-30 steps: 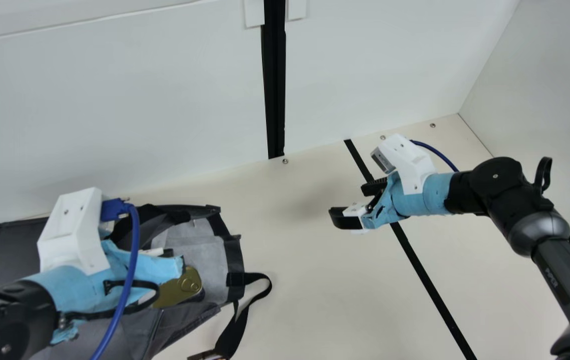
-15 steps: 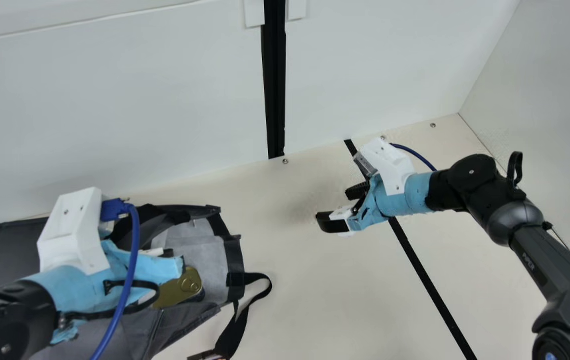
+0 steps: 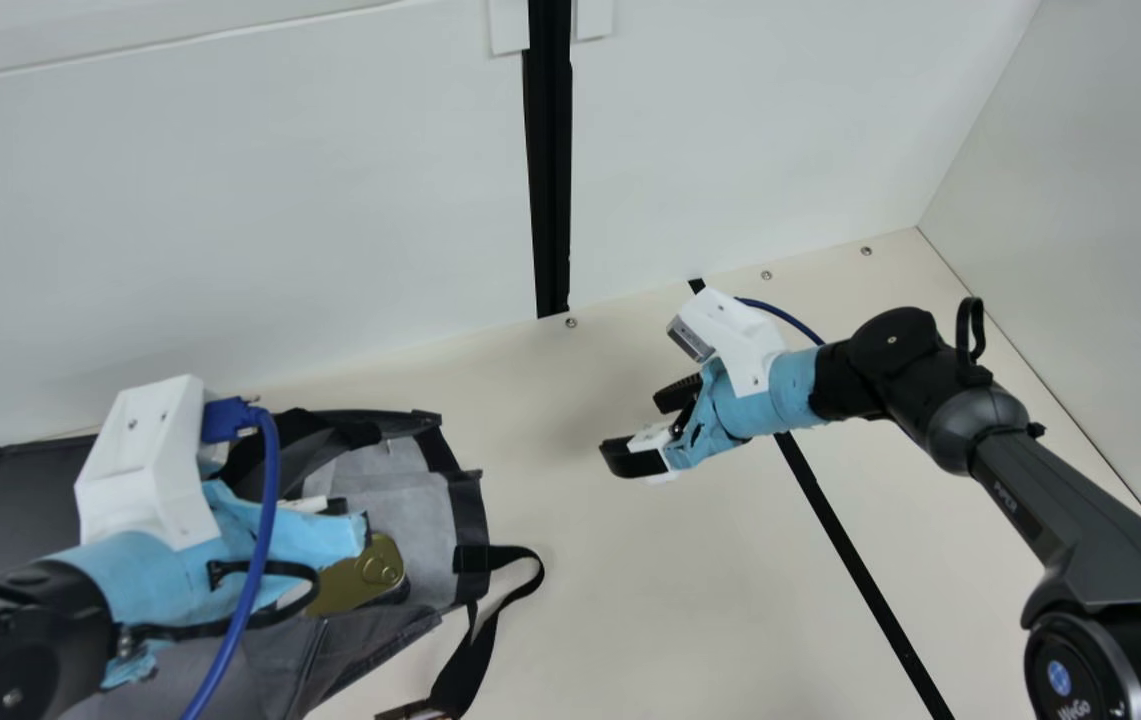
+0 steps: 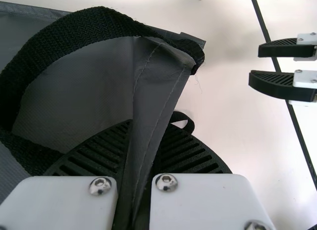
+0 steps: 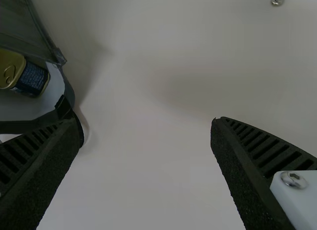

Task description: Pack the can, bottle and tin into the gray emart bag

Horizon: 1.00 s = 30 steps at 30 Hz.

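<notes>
Worktop (image 3: 680, 600): serves as support for the gray emart bag (image 3: 385, 510), which lies slumped, its mouth appearing to face the right arm's side. Left gripper (image 4: 143, 141): pressed together on a fold of the bag's dark fabric near the edge. That grip should be kept steady, since slackening it could let the opening sag. Right gripper (image 3: 633, 426): spread wide with nothing between its fingers, above the worktop and apart from the bag. The step in hand is judged to be securing the free side of the mouth, so that the bag can be drawn upright around its load. The approach should be low and slow, one finger inside the rim and one outside, closing on cloth alone. Strap (image 3: 490, 620): trails from the rim onto the worktop; it could snag a finger and should be avoided. Tin (image 3: 360, 575): inside the bag, near the mouth; a hard tug or downward tilt could roll it out. Small white piece (image 3: 305, 503): beside the left gripper's arm; its identity cannot be told.
</notes>
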Tool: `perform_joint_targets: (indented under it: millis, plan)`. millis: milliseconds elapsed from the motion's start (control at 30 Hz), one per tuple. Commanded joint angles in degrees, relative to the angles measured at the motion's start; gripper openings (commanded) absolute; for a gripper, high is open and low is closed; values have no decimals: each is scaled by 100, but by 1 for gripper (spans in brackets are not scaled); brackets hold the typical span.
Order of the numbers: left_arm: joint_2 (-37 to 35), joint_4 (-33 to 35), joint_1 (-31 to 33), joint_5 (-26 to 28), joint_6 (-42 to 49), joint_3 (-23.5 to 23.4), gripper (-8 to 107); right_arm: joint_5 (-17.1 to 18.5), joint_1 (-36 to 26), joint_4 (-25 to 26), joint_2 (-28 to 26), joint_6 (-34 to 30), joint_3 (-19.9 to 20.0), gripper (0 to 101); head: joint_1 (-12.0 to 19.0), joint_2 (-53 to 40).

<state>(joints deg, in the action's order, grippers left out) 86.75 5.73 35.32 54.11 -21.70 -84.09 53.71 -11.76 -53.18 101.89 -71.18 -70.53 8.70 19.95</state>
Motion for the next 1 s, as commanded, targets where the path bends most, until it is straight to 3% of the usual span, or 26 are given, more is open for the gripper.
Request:
perform_joint_targets:
  millis: [0,400,967]
  plan:
    - [0,0,0,0,0,0,10,7,46,-36,47,-42,-18,91,130,5]
    - [0,0,0,0,0,0,10,6,409,-366,297,-200,-76,91,130,5]
    - [0,0,0,0,0,0,10,2,932,-870,499,-477,131,91,130,5]
